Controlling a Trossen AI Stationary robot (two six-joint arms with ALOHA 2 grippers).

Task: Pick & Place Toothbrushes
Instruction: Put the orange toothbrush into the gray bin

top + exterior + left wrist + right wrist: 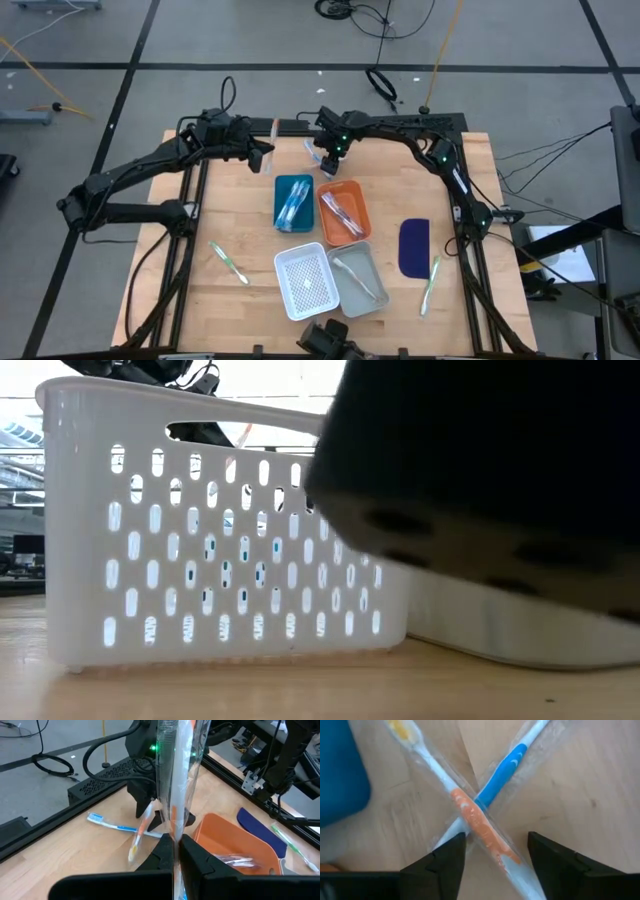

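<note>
A wooden table carries four trays mid-table, loose toothbrushes left and right, and a dark blue piece right.

Left arm reaching in from the left, left gripper at the far edge of the bench, fingers pinched tight together. Right arm bent across the far side, right gripper pointing down, fingers half open just above the bench.

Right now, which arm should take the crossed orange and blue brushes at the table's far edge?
Right: its open right gripper hovers directly over the orange toothbrush crossing the blue toothbrush. The left gripper already holds a wrapped toothbrush.
</note>
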